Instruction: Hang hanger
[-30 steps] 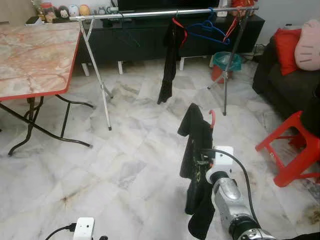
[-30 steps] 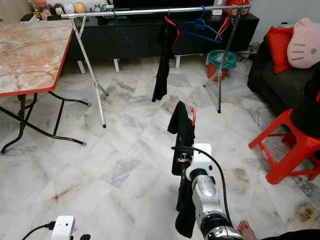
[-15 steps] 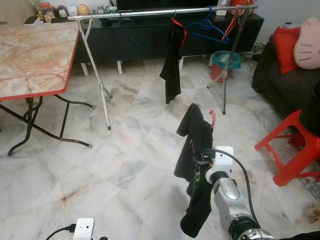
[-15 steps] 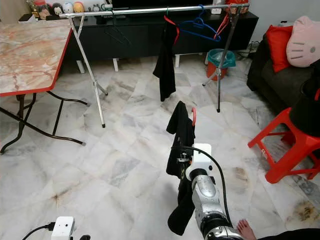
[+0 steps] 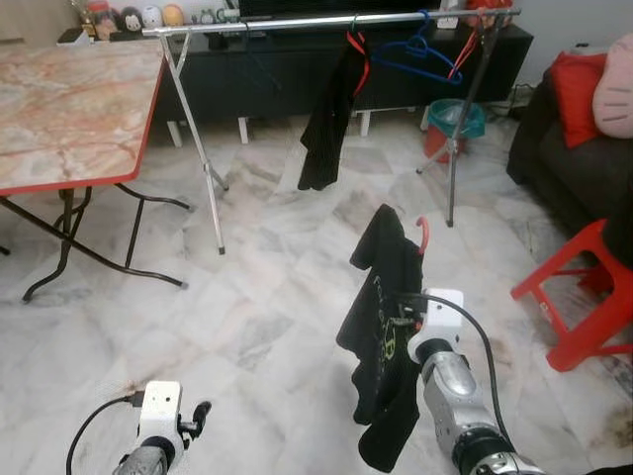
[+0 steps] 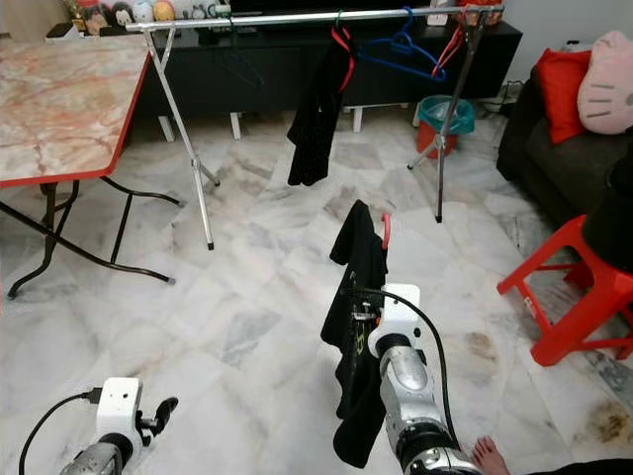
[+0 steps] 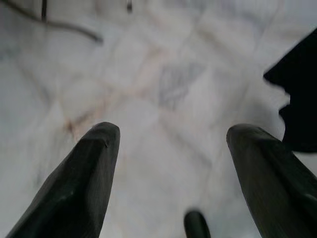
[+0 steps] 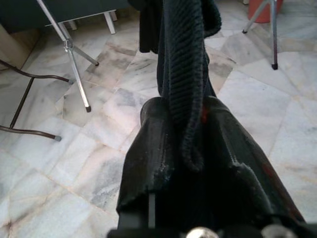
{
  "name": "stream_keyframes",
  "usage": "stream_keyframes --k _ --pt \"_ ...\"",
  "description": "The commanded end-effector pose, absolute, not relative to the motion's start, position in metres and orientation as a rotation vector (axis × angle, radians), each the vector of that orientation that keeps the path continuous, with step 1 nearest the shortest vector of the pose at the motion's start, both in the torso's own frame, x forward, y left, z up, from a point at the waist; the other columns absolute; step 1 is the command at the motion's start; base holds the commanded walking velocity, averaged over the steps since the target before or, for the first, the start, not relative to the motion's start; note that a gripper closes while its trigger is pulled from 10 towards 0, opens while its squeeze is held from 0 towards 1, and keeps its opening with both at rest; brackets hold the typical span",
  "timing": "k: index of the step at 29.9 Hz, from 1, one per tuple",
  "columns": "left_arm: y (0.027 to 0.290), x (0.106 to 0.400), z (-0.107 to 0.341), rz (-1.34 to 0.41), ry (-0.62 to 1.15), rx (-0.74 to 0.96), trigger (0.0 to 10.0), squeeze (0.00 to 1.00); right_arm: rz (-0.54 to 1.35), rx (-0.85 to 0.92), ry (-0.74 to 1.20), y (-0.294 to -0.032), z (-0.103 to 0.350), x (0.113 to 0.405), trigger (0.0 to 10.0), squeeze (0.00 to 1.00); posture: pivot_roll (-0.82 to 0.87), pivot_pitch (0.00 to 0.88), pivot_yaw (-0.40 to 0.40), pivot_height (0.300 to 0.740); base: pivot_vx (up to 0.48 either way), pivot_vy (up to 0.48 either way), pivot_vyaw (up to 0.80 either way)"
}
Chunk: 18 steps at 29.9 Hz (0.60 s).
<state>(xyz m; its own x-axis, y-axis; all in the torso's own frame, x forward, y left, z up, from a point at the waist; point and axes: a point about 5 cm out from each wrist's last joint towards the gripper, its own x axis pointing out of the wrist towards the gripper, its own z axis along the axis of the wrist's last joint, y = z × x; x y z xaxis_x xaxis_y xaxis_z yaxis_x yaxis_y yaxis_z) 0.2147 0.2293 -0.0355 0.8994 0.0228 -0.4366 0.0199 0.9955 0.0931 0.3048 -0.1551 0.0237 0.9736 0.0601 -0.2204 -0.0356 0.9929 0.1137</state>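
Observation:
A red hanger (image 5: pixel 422 234) carries a black garment (image 5: pixel 381 336), held up in front of me over the marble floor. My right gripper (image 5: pixel 406 319) is shut on the hanger, its fingers buried in the cloth; the right wrist view shows the black garment (image 8: pixel 184 89) draped over them. Ahead stands a silver clothes rail (image 5: pixel 297 22) with a black garment (image 5: pixel 324 124), a blue hanger (image 5: pixel 420 54) and red hangers on it. My left gripper (image 7: pixel 173 148) is low at the left, open above bare floor, with its fingers (image 7: pixel 74 188) wide apart.
A marble-topped folding table (image 5: pixel 69 109) with a red edge stands at the left. A red stool (image 5: pixel 588 297) and a dark sofa (image 5: pixel 584 148) are at the right. A teal bin (image 5: pixel 455 119) sits by the rail's right leg. A person's foot (image 6: pixel 490 455) is near my right side.
My left arm has risen into view at the bottom left. The held garment swings at its lower end, and the black garment on the rail has swung left.

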Motion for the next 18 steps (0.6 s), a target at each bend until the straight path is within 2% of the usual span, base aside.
stream_keyframes --k 1,7,16,18 --pt "0.226 0.216 -0.028 -0.045 0.383 0.12 10.0 0.0 0.043 0.105 0.174 -0.159 0.032 0.309 10.0 0.0 0.03 0.042 0.0 0.74 0.0 0.0 0.0" --pt "0.222 0.217 -0.017 -0.054 0.292 0.108 10.0 0.0 0.053 0.105 0.177 -0.156 0.032 0.309 10.0 0.0 0.03 0.039 -0.006 0.74 0.0 0.0 0.0" --pt "0.214 0.227 -0.017 -0.068 0.31 0.105 10.0 0.0 0.052 0.099 0.168 -0.158 0.034 0.311 10.0 0.0 0.01 0.021 0.001 0.74 -0.304 0.0 0.0" --pt "0.213 0.231 -0.014 -0.072 0.301 0.112 10.0 0.0 0.047 0.099 0.167 -0.159 0.034 0.31 10.0 0.0 0.01 0.017 0.003 0.74 0.0 0.0 0.0"
